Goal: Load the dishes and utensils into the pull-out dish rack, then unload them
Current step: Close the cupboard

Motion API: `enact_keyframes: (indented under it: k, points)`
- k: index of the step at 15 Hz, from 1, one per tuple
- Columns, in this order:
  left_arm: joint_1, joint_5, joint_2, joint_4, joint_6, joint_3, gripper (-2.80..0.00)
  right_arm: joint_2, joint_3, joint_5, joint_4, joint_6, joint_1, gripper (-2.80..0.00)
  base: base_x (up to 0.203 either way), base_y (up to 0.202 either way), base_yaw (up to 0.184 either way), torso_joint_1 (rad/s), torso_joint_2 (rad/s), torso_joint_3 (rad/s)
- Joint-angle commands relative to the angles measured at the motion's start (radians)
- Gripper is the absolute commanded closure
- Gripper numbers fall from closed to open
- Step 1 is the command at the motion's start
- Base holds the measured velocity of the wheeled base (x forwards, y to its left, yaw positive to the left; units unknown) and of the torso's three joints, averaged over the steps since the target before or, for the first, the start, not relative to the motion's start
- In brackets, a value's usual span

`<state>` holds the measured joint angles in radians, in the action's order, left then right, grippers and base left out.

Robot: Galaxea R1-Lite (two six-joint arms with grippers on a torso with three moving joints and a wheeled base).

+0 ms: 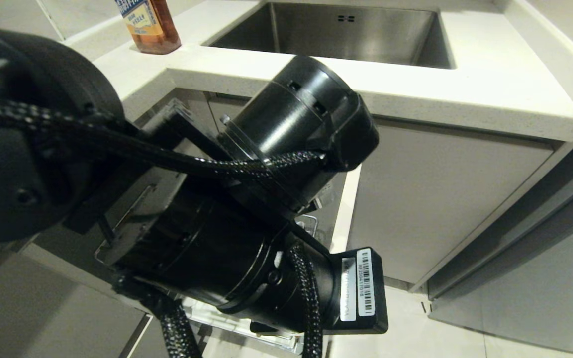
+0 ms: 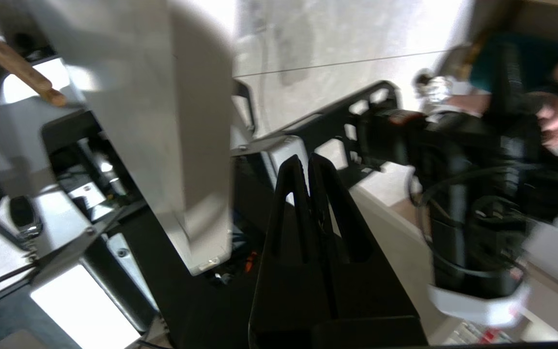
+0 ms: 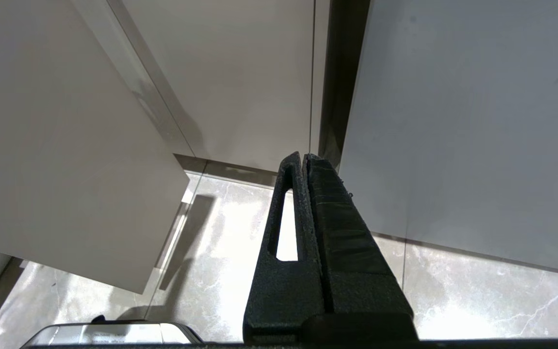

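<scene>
Your left claw (image 2: 306,162) has its fingers pressed together with nothing between them, pointing toward the robot's own dark base frame and the pale floor. A wooden rod (image 2: 15,65) tip shows off to one side of it. Your left arm (image 1: 227,199) fills the near left, hiding most of the pull-out dish rack (image 1: 311,221) below the worktop (image 1: 490,84). Your right claw (image 3: 304,160) is also closed and empty, hanging before grey cabinet doors (image 3: 453,121).

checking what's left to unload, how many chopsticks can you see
0: just a wooden rod showing in the left wrist view beside the robot's pale body. The left arm hides most of the rack, so some may be hidden.
</scene>
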<state>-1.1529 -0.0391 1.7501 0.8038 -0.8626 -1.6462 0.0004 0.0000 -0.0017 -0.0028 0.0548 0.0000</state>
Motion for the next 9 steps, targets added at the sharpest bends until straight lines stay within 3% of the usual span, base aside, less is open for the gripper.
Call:
enact_keyframes:
  k: [1, 9]
  points:
    - [-0.002, 0.007, 0.03, 0.008, -0.005, 0.004, 0.0, 0.0, 0.0, 0.0, 0.0, 0.0, 0.0, 0.0, 0.0, 0.0, 0.0, 0.0, 0.0, 0.0]
    - [-0.002, 0.422, 0.024, 0.091, 0.036, 0.015, 0.0, 0.0, 0.0, 0.0, 0.0, 0.0, 0.0, 0.0, 0.0, 0.0, 0.0, 0.0, 0.0, 0.0]
